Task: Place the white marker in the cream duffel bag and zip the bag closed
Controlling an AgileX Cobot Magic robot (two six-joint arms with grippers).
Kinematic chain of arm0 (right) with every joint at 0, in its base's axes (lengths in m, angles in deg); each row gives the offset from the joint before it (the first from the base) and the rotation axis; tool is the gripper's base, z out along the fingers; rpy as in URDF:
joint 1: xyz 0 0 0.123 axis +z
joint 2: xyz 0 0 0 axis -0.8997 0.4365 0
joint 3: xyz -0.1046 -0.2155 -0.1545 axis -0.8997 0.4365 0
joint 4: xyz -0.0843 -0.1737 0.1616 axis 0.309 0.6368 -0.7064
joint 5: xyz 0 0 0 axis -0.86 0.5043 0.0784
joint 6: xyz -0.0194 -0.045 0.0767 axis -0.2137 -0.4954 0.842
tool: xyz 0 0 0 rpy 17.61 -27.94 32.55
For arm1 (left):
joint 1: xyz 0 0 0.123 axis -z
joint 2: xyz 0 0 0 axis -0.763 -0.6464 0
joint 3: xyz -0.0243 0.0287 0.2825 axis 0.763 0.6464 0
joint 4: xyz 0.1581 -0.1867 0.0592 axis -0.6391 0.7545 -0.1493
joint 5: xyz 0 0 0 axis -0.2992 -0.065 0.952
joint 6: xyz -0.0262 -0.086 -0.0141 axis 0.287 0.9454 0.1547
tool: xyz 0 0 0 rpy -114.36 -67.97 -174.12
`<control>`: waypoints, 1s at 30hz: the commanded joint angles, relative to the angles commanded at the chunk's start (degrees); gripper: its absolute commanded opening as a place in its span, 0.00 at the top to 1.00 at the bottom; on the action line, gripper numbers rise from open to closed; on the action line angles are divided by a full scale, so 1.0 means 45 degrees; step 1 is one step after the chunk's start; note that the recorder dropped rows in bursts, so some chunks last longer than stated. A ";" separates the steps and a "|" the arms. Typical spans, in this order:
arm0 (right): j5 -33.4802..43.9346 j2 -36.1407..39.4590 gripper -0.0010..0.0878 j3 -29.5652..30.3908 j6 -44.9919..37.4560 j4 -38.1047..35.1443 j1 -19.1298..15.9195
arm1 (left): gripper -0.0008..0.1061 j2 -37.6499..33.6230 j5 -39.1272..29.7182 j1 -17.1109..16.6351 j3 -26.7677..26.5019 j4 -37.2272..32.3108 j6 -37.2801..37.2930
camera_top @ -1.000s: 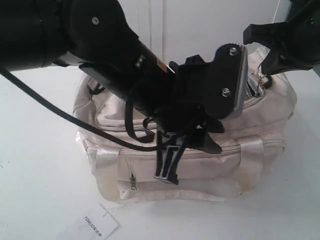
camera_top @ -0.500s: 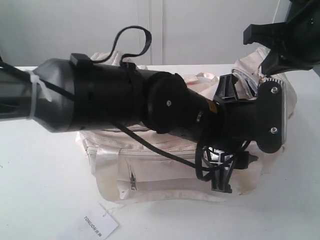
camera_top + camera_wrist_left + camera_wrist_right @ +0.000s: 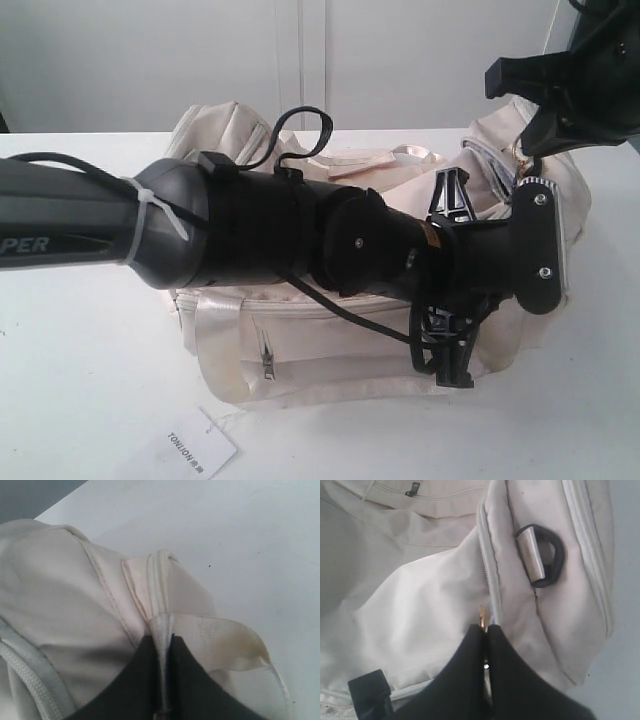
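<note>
The cream duffel bag (image 3: 330, 350) sits on the white table, and my left arm lies across its front. My left gripper (image 3: 452, 372) (image 3: 161, 637) hangs at the bag's front right. It is shut on a shiny webbing strap (image 3: 215, 635) of the bag. At the bag's far right end, my right gripper (image 3: 528, 135) (image 3: 486, 626) is shut on the gold zipper pull (image 3: 481, 612) of the top zipper, beside a black end ring (image 3: 552, 555). The white marker is out of view.
A white hang tag (image 3: 185, 447) lies on the table (image 3: 80, 380) in front of the bag. The front pocket's zip pull (image 3: 265, 362) hangs on the bag's left front. My left forearm (image 3: 230, 235) blocks most of the bag's top.
My left gripper has moved right along the bag's front, from near the middle to the right end, and the forearm now lies flatter. The right gripper has stayed in place.
</note>
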 joint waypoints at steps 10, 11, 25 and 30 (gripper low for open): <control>-0.0555 0.0293 0.99 0.0000 0.0000 0.0031 0.0000 | 0.99 0.0216 -0.0373 0.0000 0.0000 -0.0049 -0.0032; -0.0742 0.0293 0.99 0.0000 0.0000 0.0031 0.0000 | 0.99 0.0275 -0.0492 0.0000 0.0000 -0.0049 -0.0032; -0.3451 0.0732 0.99 0.0000 -0.0363 0.0086 0.0000 | 0.99 0.0303 -0.1544 0.0000 0.0000 -0.0388 -0.0163; -0.4935 0.0896 0.99 0.0000 -0.0363 0.0086 0.0000 | 0.99 0.0303 -0.1816 0.0000 0.0000 -0.0535 -0.0163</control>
